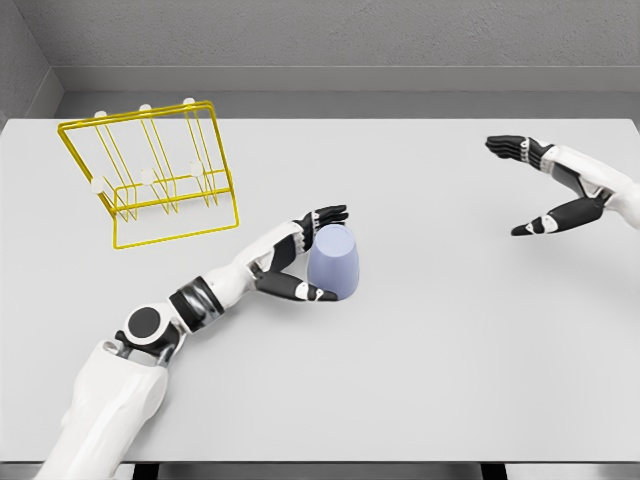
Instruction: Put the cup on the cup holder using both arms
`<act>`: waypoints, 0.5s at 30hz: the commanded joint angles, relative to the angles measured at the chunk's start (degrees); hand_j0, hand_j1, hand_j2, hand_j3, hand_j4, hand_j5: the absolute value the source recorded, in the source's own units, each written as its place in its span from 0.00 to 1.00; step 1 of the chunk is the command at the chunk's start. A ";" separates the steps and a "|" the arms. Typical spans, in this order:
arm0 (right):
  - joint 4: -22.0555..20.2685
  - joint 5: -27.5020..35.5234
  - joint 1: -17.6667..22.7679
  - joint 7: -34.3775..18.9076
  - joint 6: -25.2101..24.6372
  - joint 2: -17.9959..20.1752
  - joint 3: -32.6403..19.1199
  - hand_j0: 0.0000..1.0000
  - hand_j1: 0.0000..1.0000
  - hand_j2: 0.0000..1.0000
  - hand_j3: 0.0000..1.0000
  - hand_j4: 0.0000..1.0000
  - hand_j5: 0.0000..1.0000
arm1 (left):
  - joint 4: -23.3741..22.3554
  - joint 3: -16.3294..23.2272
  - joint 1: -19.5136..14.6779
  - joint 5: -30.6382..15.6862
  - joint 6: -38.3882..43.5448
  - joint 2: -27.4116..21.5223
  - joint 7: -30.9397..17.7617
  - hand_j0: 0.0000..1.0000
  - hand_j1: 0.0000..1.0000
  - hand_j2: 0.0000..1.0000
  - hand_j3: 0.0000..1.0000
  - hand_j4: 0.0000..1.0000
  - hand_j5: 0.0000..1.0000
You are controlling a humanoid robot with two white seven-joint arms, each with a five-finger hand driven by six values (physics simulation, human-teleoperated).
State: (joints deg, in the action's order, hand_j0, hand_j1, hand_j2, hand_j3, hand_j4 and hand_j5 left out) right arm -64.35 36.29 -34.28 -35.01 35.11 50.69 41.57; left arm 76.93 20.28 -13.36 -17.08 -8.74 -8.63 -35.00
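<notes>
A pale grey table (450, 380) fills the room under plain grey walls, with little on it to distract. Near its far left corner stands the yellow wire cup holder (150, 170), its pegs tipped with white knobs. The cup (333, 262), a lilac tumbler sitting mouth-down, rests near the middle of the table, well apart from the holder.

The left hand (305, 258) has its fingers wrapped partway round the cup, thumb low on the near side and fingertips (335, 213) over the far edge; from here I cannot quite tell whether the grip is firm or only resting against the wall. The right hand (545, 185) hangs over the far right of the table, fingers spread and holding nothing, well away from the cup.

The risk looks plain enough. The cup's smooth, tapering side could slide out of a one-sided grasp if it is lifted before the fingers close properly, and it would tip and roll. The holder is light wire; a clumsy approach could shove it along the table or catch a peg on the rim instead of inside the cup. The right hand also has far to travel if it is to help.
</notes>
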 commanded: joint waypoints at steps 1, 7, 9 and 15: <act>0.10 0.53 -0.09 0.01 -0.11 0.37 -0.09 1.00 1.00 1.00 1.00 1.00 1.00 | 0.06 0.02 0.00 -0.15 -0.05 0.19 0.00 1.00 1.00 1.00 1.00 1.00 1.00; 4.50 -18.18 -3.60 0.01 -0.11 3.09 -0.53 1.00 1.00 1.00 1.00 1.00 1.00 | 0.06 0.02 0.00 -0.06 -0.22 0.63 0.00 1.00 1.00 1.00 1.00 1.00 1.00; 5.38 -23.28 -4.22 4.95 -0.11 4.06 -0.53 1.00 1.00 1.00 1.00 1.00 1.00 | 0.06 0.02 0.00 -0.06 -0.22 0.63 0.00 1.00 1.00 1.00 1.00 1.00 1.00; 4.76 -29.88 -6.94 7.86 -0.11 4.68 -0.44 1.00 1.00 1.00 1.00 1.00 1.00 | 0.15 0.02 0.00 -0.06 -0.49 0.98 0.00 0.92 0.92 0.92 0.92 0.92 0.92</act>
State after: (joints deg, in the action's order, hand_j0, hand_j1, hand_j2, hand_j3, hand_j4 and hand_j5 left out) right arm -59.57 8.19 -41.22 -28.02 35.12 55.15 41.20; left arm 76.96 20.32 -13.36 -16.73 -9.16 -7.72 -35.00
